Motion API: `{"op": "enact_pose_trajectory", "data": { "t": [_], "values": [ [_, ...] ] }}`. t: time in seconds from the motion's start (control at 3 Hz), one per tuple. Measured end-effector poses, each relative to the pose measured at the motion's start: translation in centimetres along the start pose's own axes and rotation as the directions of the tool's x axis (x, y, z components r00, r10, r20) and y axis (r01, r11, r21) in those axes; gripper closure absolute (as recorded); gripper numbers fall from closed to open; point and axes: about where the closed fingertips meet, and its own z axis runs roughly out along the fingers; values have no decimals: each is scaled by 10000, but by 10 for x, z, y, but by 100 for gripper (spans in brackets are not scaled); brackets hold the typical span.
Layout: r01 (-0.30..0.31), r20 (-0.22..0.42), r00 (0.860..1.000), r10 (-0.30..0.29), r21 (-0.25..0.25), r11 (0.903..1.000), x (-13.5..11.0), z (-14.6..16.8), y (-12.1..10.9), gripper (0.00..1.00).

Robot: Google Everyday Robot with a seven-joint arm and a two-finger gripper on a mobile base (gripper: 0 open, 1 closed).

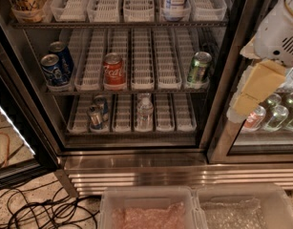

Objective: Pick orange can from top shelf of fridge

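Clearly calls for reaching far left and up from claw [248, 97], right edge, to upright orange can [26, 1]; cannot tell claw's spread.

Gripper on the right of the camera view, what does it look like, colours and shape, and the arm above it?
The gripper, at the right edge of the view, is pale cream-yellow and blocky, with flat angled faces. Above it is a rounded white arm housing with a patch of small dark slots. No cables or lettering show.
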Motion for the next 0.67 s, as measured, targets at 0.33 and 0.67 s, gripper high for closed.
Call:
{"op": "enact_pose_trajectory", "data": {
  "t": [0.33, 0.67],
  "values": [
    [-21, 246, 9997, 17, 149, 9999, -12, 3, 11, 0],
    [-324, 1221, 9921, 297, 205, 9993, -60, 13, 39, 0]
  ]
}}
